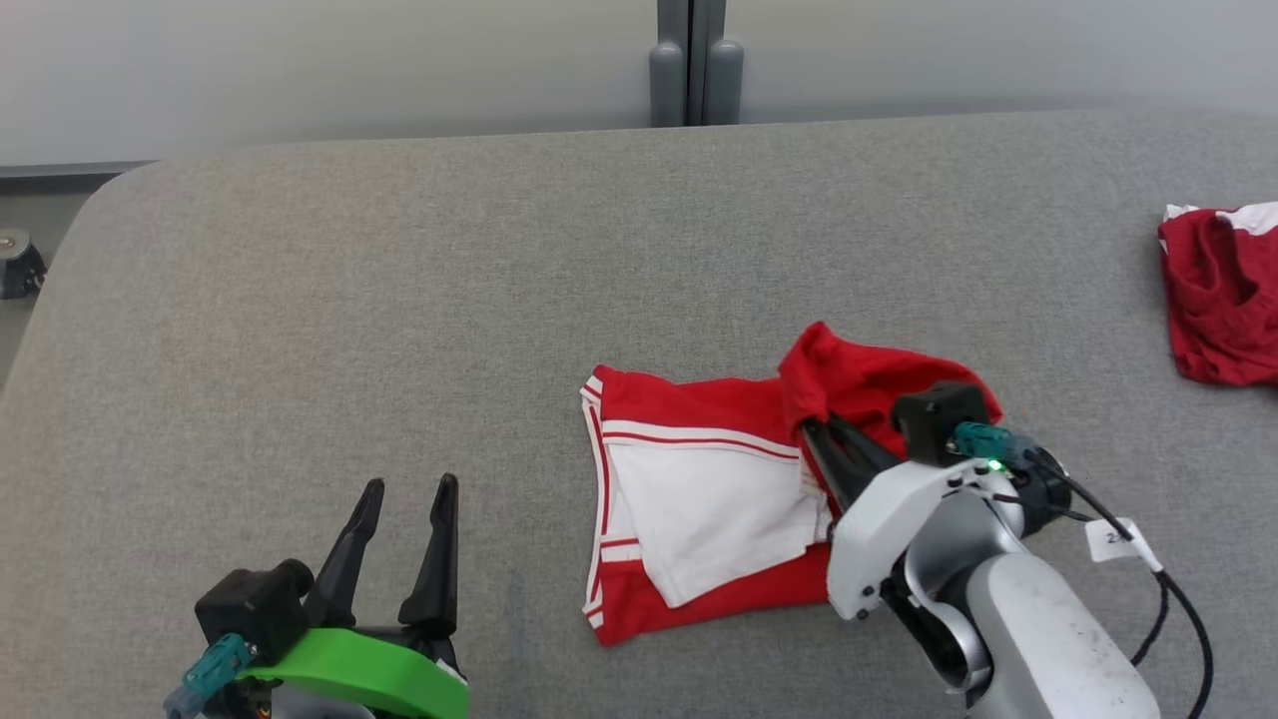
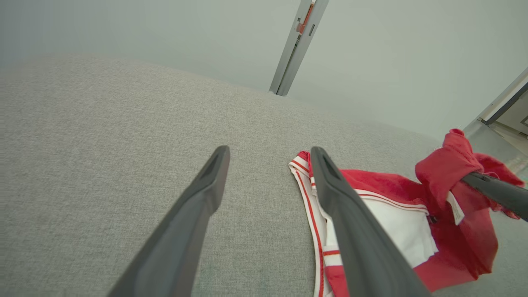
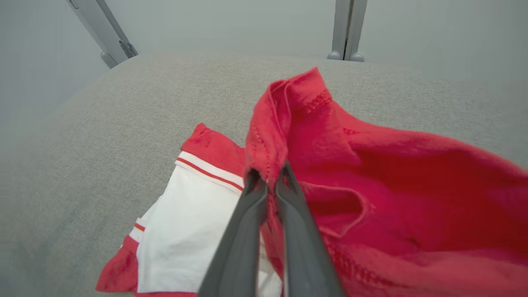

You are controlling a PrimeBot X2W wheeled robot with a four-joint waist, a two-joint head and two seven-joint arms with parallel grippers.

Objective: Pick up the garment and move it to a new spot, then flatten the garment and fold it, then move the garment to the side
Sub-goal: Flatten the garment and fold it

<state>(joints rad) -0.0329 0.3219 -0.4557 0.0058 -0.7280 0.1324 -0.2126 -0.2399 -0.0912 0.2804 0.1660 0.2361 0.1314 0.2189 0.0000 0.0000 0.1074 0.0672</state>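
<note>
- The red and white garment (image 1: 699, 489) lies on the grey fabric-covered table (image 1: 399, 300), a little right of the middle and towards the near edge.
- Its left part lies flat with a white panel facing up and striped trim along the left hem. Its right part stands up in a bunched red fold.
- The right gripper (image 1: 811, 427) has its two dark fingers pressed together on that red fold, pinching the cloth at a stitched edge. In the right wrist view the fabric drapes down on either side of the tips (image 3: 268, 179).
- The left gripper (image 1: 409, 489) is at the lower left with its fingers spread wide and nothing between them, clear of the garment's left hem.
- A second red garment (image 1: 1223, 300) lies crumpled at the table's right edge, well apart from the first.
- A grey post (image 1: 696, 60) stands behind the table's far edge.
</note>
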